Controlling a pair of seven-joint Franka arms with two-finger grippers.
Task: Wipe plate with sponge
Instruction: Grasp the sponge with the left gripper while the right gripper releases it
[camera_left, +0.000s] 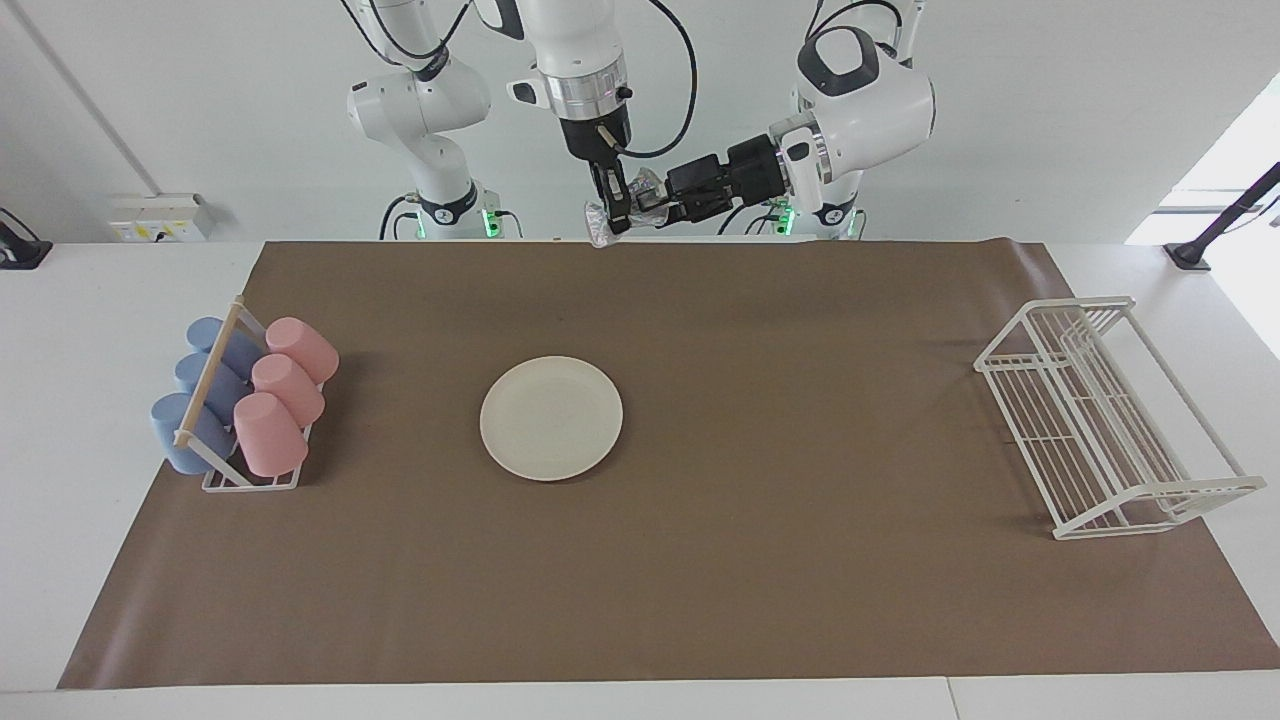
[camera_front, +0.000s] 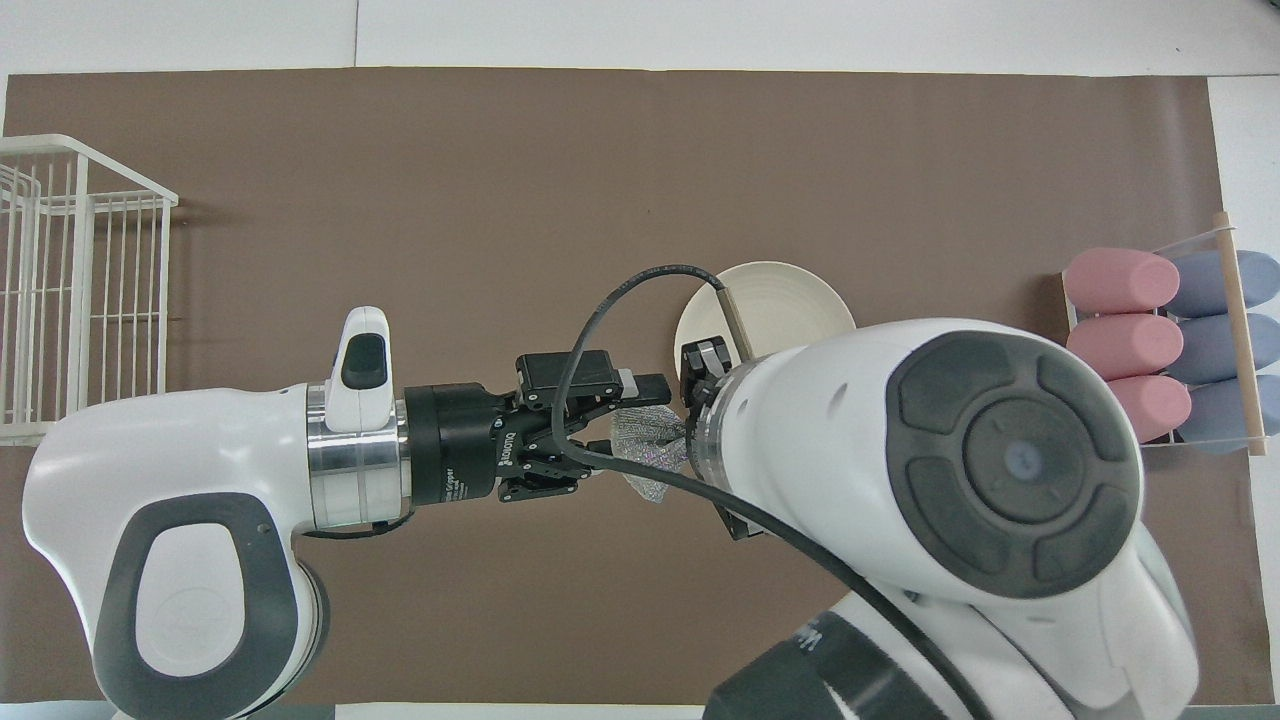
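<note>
The cream-white plate (camera_left: 551, 418) lies flat on the brown mat (camera_left: 760, 560), bare; in the overhead view (camera_front: 785, 300) my right arm covers part of it. The silvery mesh sponge (camera_left: 600, 232) hangs in the air over the middle of the mat, well above the table. My right gripper (camera_left: 610, 212) points straight down and is shut on the sponge. My left gripper (camera_left: 648, 203) reaches in sideways, its fingers spread on either side of the sponge (camera_front: 650, 455). In the overhead view the left gripper (camera_front: 640, 418) shows plainly, while the right gripper is mostly hidden under its own arm.
A rack of pink and blue cups (camera_left: 245, 400) stands at the right arm's end of the table. A white wire dish rack (camera_left: 1100, 430) stands at the left arm's end.
</note>
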